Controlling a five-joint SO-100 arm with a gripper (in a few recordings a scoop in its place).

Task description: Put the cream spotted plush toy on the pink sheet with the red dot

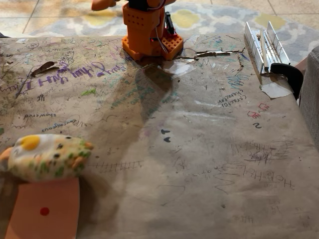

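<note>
Cream spotted plush toy (47,157) overlaps pink sheet (45,209) top edge — near-left table corner.

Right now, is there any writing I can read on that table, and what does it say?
Paper table covering: handwriting everywhere, upside down in this fixed view, too scrawled to read.
Purple scrawl: largest, still illegible.
Pink sheet: one red dot, no words.

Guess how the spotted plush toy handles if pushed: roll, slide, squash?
The plush toy looks soft and rounded, so it would probably squash and may roll rather than slide. It overlaps the pink sheet's top edge; a push could drag that thin paper.
</note>
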